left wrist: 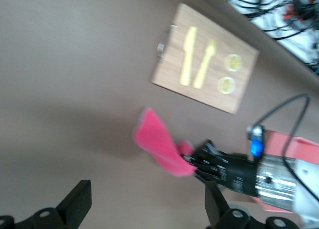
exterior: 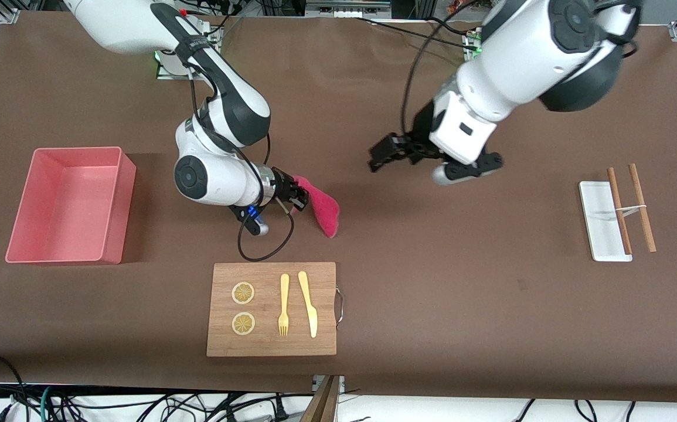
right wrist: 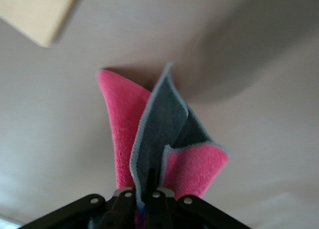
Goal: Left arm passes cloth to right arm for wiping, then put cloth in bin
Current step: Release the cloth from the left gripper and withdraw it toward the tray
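Your right gripper [exterior: 298, 196] is clamped on one edge of the cloth [exterior: 322, 206] — fingers pressed together on the fold, as the right wrist view shows, with the magenta face and grey underside [right wrist: 162, 134] both hanging out from the jaws. The cloth hangs in the air over bare brown table [exterior: 432, 305], just above the wooden board [exterior: 272, 309] in the front view.

Your left gripper [exterior: 386, 157] holds nothing — its fingers [left wrist: 77, 204] stand wide apart, and it hovers over the middle of the table, well apart from the cloth.

The bin [exterior: 68, 205] sits toward the right arm's end of the table, with nothing visible inside. On the board lie two lemon slices [exterior: 243, 308], a yellow fork [exterior: 283, 305] and a yellow knife [exterior: 308, 303]. Toward the left arm's end you have a small white tray [exterior: 602, 221] with two wooden sticks [exterior: 631, 208], one lying on the tray's edge.
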`<state>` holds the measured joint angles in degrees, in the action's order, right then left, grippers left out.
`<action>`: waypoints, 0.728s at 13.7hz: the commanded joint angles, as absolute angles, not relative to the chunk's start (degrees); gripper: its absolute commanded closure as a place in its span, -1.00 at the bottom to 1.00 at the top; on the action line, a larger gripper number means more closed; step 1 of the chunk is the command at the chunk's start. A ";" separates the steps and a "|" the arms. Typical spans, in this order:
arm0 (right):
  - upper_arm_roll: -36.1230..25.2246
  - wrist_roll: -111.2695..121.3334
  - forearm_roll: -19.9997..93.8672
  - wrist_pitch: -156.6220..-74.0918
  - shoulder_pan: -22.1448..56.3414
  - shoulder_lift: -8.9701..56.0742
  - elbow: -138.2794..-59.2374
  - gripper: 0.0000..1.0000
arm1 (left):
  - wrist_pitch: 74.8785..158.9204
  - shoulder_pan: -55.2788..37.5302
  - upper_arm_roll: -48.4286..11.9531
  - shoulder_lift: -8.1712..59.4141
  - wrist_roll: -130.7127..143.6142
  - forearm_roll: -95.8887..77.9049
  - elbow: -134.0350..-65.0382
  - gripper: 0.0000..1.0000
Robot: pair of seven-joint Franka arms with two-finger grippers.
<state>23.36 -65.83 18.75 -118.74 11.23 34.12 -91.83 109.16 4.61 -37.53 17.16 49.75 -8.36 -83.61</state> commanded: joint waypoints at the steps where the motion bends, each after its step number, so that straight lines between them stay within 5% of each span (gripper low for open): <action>1: 23.29 -62.68 16.27 -116.64 10.37 32.78 -96.05 1.00 | 103.37 7.81 -37.53 16.00 43.70 -0.83 -83.94 -1.00; 10: 4.86 -33.63 9.24 -103.55 9.49 32.52 -98.61 1.00 | 87.90 23.99 -37.53 15.65 9.86 4.38 -83.76 -1.00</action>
